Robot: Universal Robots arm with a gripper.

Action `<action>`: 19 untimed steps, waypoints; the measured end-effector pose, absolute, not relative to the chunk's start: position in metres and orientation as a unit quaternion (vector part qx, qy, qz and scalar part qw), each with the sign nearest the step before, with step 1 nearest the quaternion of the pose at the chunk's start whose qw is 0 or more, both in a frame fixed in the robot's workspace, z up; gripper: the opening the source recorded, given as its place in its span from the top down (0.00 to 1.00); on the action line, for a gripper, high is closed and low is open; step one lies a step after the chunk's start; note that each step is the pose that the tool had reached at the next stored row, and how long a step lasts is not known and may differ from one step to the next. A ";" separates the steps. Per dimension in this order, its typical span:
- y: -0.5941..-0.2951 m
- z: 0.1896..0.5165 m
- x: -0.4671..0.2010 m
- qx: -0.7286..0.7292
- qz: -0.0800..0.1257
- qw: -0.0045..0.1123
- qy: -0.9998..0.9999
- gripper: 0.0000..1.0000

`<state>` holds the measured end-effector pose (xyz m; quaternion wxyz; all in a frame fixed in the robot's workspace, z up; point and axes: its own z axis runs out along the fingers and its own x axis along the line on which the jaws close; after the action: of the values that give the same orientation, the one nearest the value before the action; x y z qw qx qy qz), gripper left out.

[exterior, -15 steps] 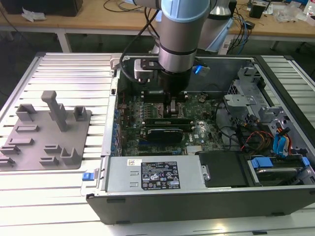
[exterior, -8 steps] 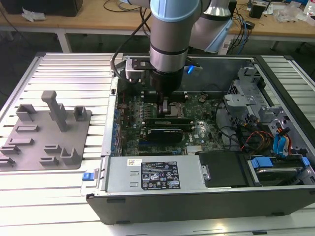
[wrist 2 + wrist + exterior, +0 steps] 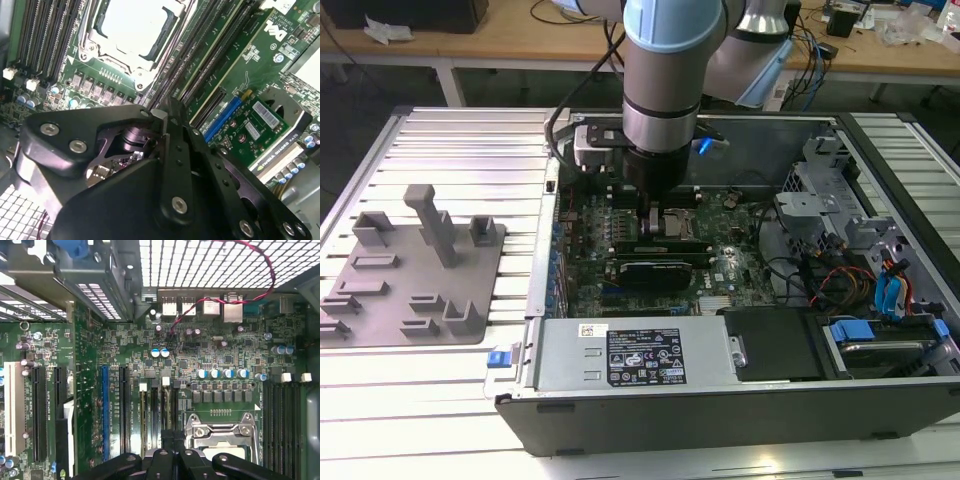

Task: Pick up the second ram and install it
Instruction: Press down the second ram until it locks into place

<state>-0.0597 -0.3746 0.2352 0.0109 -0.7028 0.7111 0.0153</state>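
Observation:
My gripper (image 3: 653, 222) reaches down into the open computer case (image 3: 720, 410), onto the memory slots (image 3: 150, 410) beside the silver processor socket (image 3: 220, 432). In the first wrist view its fingertips (image 3: 165, 437) stand almost together at the near end of one slot. The second ram (image 3: 169, 407) shows below them as a thin dark edge running along that slot. It stands upright and in line with the slot. I cannot tell how deep it sits. In the second wrist view the gripper (image 3: 162, 112) points at the same long slots (image 3: 200, 60) next to the socket (image 3: 130, 25).
A black graphics card (image 3: 655, 270) lies just in front of the slots. A grey fixture plate (image 3: 415, 270) with upright holders sits on the slatted table at the exterior view's left. The power supply (image 3: 630, 355), drive cage (image 3: 820, 190) and cables (image 3: 840, 275) crowd the case.

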 end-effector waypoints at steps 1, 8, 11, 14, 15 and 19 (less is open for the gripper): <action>-0.375 0.235 -0.060 -0.703 0.015 0.011 0.711 0.92; -0.375 0.229 -0.060 -0.703 0.015 0.011 0.711 0.92; -0.375 0.229 -0.060 -0.703 0.015 0.011 0.711 0.92; -0.374 0.231 -0.060 -0.703 0.016 0.012 0.711 0.92; -0.375 0.238 -0.060 -0.703 0.015 0.011 0.711 0.92; -0.375 0.258 -0.060 -0.703 0.015 0.011 0.711 0.92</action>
<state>-0.0603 -0.3745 0.2575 0.0110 -0.7028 0.7111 0.0154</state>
